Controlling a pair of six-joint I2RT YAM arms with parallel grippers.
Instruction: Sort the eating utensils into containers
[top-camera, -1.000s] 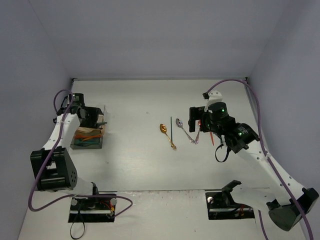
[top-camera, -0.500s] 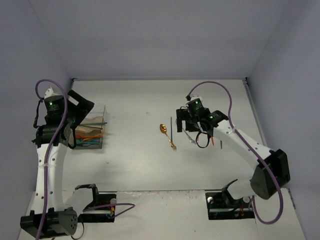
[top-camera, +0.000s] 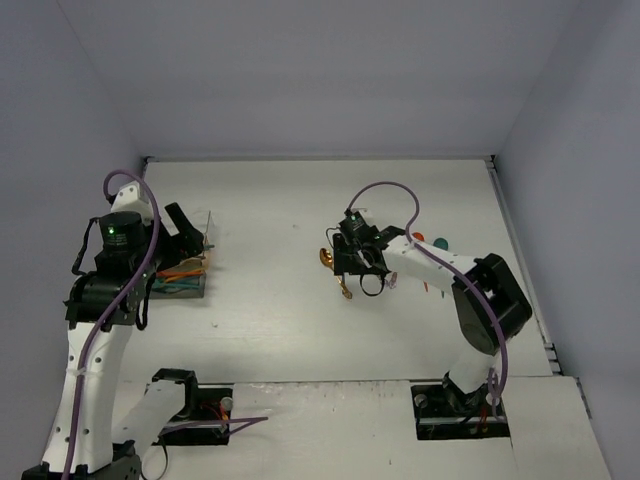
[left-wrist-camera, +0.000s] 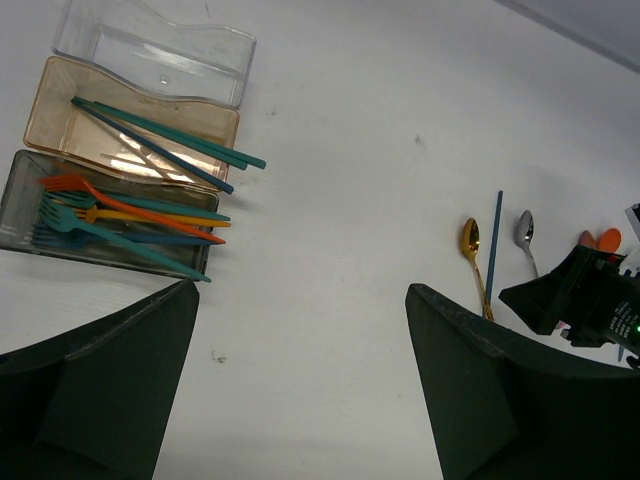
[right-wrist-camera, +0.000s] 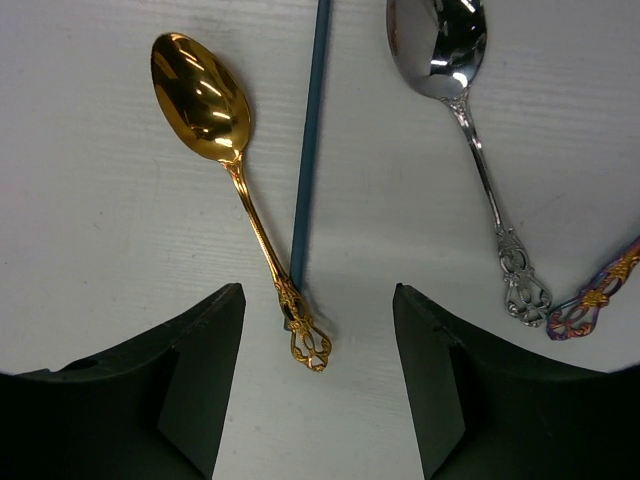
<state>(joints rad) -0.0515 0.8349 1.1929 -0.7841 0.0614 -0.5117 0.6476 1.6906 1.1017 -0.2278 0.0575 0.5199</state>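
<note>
Squarely under the right gripper (right-wrist-camera: 312, 330), parted and empty, lies the gold spoon (right-wrist-camera: 200, 95), handle nearest, bowl seemingly toward the bench's (right-wrist-camera: 90, 250) far edge.

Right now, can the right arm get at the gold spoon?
Probably yes: the right claw hangs open over the gold spoon, astride its handle, nothing covering it. The chopstick lies close beside that handle and might get pinched too.

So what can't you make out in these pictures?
Right wrist view: the rainbow-tinted handle runs off the right edge, so spoon or fork is unknown.
Left wrist view: the orange pieces are half hidden behind the right arm.
Top view: the container is partly covered by the left arm, its contents too small.
</note>
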